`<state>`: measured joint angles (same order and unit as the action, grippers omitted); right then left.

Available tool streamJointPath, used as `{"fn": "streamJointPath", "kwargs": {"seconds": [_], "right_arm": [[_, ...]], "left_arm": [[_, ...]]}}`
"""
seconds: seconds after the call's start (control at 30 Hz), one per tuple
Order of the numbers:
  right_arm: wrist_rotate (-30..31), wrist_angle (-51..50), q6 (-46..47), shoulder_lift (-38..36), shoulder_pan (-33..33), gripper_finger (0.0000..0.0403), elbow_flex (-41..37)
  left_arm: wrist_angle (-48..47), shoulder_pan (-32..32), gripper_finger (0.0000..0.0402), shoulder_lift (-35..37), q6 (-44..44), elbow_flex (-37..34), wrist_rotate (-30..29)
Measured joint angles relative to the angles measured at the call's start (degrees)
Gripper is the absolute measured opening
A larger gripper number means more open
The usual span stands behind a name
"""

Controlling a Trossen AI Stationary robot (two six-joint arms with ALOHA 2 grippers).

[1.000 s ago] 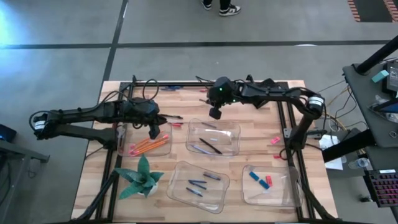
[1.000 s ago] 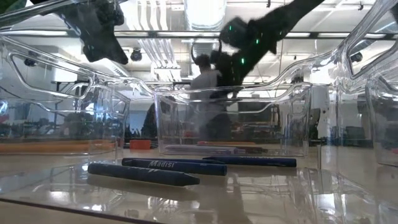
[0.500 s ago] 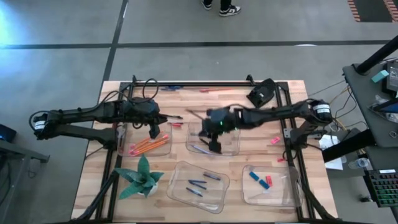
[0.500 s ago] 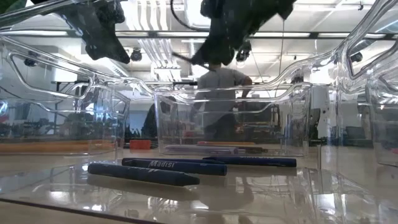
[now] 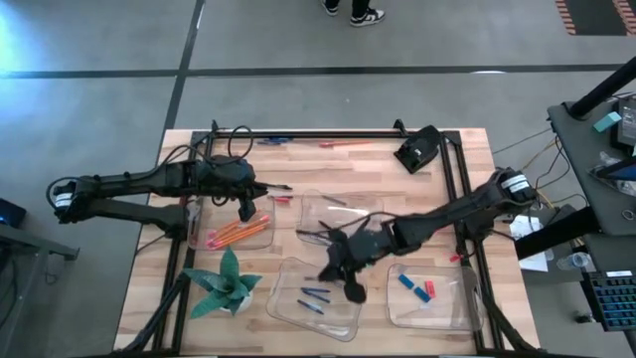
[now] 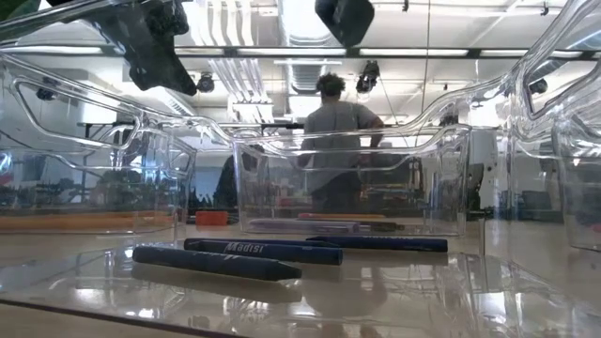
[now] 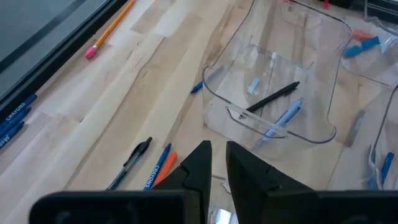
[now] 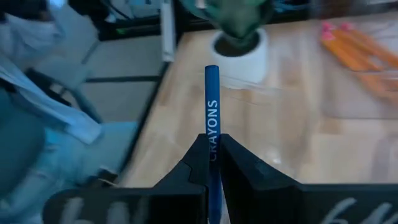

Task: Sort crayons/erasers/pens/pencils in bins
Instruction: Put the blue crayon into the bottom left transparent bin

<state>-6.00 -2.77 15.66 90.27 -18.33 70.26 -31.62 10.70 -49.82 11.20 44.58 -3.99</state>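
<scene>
Your right gripper (image 5: 350,286) is clenching a blue crayon (image 8: 211,134), pinched low between its fingers with the printed end sticking out ahead. It is hanging over the crayon bin (image 5: 320,296) near the table's front edge, where other blue crayons (image 6: 217,263) are already lying on the floor of the tub.

To finish this step well, you should be lowering the tip inside the bin's rim before letting go, and keeping the crayon roughly level so it is landing flat and not bouncing out. Centre yourself over the tub and away from its wall; in the overhead view the gripper is sitting over the side of the bin nearer the eraser bin (image 5: 429,295).

Your left gripper (image 5: 245,211) is waiting above the pencil bin (image 5: 238,231) towards the table's left edge, its fingers nearly together with only a thin gap; I cannot tell whether they are holding anything. More crayons (image 7: 158,168) and a pen (image 7: 129,163) are still lying loose on the table (image 5: 467,159) for later trips.
</scene>
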Motion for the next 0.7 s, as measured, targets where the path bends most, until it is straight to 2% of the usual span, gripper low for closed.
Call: {"fn": "streamJointPath", "kwargs": {"seconds": [0.27, 0.7], "right_arm": [[0.2, 6.2, 7.7, 6.8, -4.4, 0.0013, 0.0], [4.2, 6.4, 22.7, 15.8, -5.7, 0.0013, 0.4]], "left_arm": [[0.2, 0.0, 0.0034, 0.0, 0.7, 0.0, 0.0], [1.2, 0.0, 0.0034, 0.0, 5.0, 0.0, 0.7]]}}
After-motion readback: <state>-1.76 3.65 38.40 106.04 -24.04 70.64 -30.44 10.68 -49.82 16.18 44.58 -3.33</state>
